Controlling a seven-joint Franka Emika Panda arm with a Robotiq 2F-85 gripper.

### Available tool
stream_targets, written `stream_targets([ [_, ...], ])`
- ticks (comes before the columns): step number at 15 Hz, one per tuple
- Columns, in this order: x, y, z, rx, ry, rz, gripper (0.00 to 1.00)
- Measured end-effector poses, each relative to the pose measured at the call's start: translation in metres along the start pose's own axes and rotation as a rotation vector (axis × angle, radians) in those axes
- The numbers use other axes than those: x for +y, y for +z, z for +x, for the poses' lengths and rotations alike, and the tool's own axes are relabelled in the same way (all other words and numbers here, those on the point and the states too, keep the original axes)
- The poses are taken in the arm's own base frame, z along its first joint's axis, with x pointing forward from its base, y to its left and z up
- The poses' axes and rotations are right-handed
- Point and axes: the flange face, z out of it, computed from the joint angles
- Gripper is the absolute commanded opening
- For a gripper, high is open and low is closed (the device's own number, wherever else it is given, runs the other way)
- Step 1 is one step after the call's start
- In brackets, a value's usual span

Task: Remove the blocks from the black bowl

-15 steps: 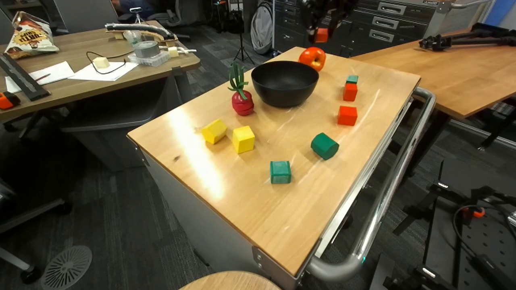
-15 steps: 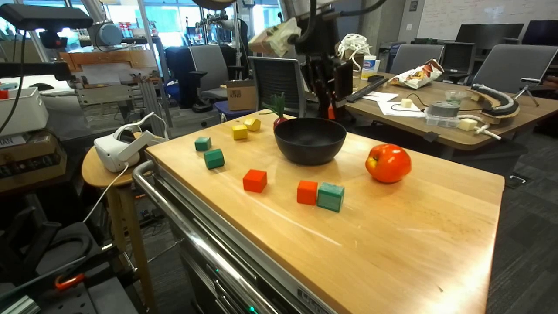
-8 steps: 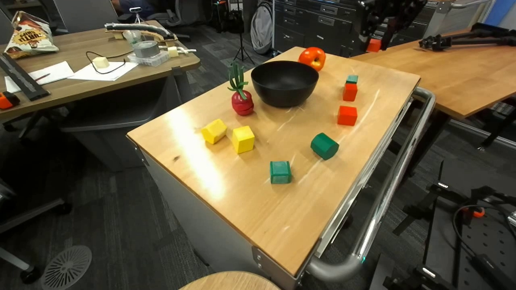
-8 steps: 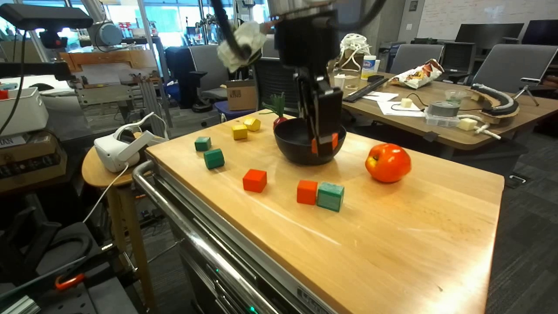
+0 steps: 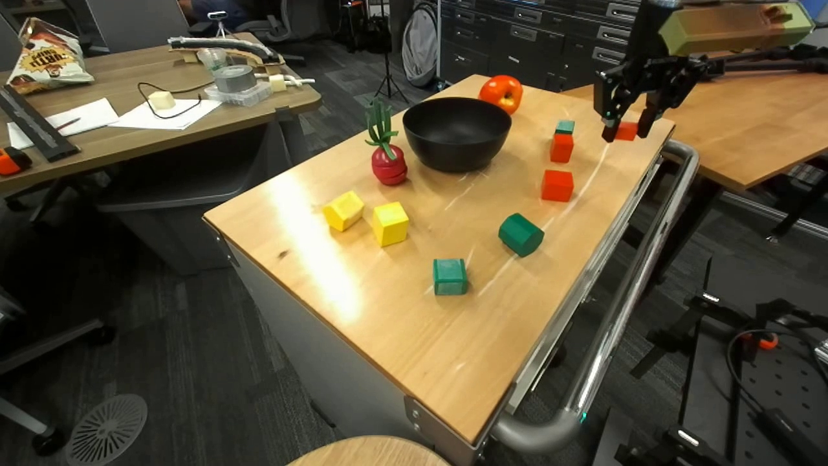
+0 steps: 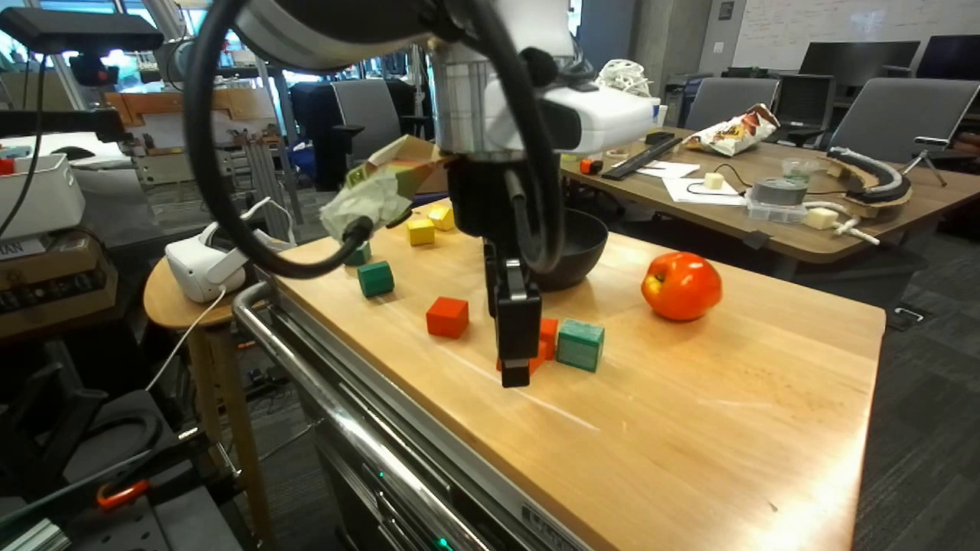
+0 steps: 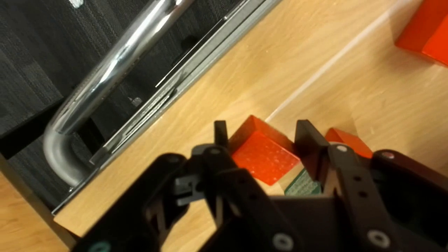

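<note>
A red block (image 7: 265,159) hangs pinched in the gripper (image 5: 626,131), askew between its jaws, over the far right of the tabletop (image 5: 498,336) in an exterior view. It looks light and stiff, its flat faces perhaps slippery; squarely across opposite sides seems the surest hold. The black bowl (image 5: 456,152) stands to the left.

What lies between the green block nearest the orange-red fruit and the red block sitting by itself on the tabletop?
Another red block, close beside the green block and apart from the lone red block; an exterior view shows this.
</note>
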Motion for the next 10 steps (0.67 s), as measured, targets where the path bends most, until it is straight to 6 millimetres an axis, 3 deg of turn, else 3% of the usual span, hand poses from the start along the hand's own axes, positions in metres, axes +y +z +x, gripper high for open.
stream_targets([
  [7, -0.016, 0.026, 0.006, 0.027, 0.026, 0.036, 0.25],
  [8, -0.019, 0.031, 0.006, 0.026, 0.026, 0.035, 0.54],
  [9, -0.021, 0.038, 0.006, 0.023, 0.026, 0.032, 0.76],
  [10, -0.023, 0.043, 0.005, 0.019, 0.026, 0.03, 0.79],
])
